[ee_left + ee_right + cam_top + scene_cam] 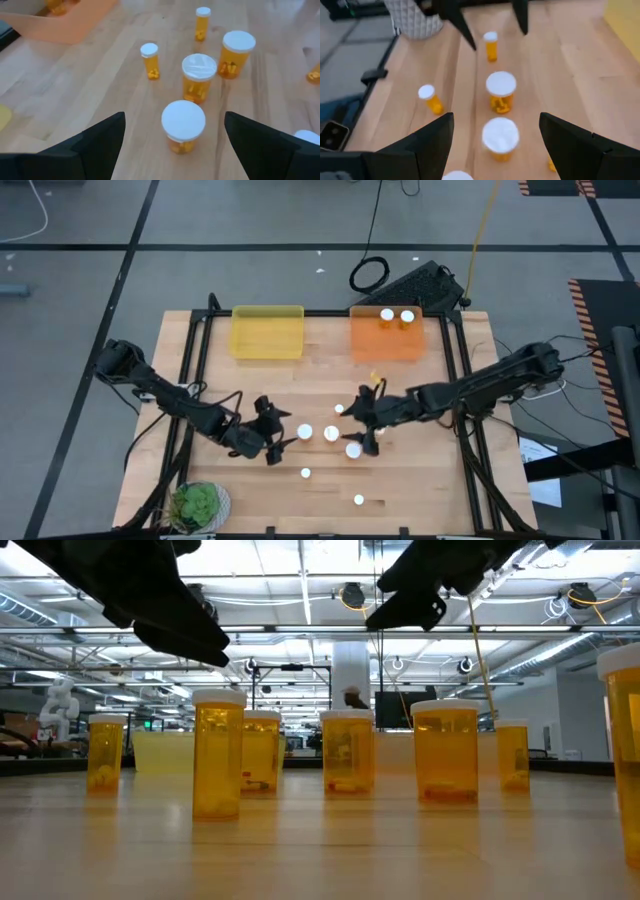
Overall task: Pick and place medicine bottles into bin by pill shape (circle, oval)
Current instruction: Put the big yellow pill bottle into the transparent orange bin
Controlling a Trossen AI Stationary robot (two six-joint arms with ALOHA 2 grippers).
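Several small amber medicine bottles with white caps stand upright on the wooden table (250,490), clustered near its middle (331,433). Two more stand in the orange bin (385,340); the yellow bin (267,332) beside it shows no bottles. My left gripper (274,435) is open and points toward the table's right. A wide-capped bottle (183,125) stands just ahead, between its fingers (100,142). My right gripper (370,425) is open and points toward the table's left. Another bottle (500,137) stands between its fingers (427,142). Neither gripper touches a bottle.
A potted green plant (200,505) in a white pot sits at the table's near left corner. Two small-capped bottles (306,473) (359,500) stand apart toward the near edge. A black frame (190,380) runs along the table's sides. Both bins sit at the far edge.
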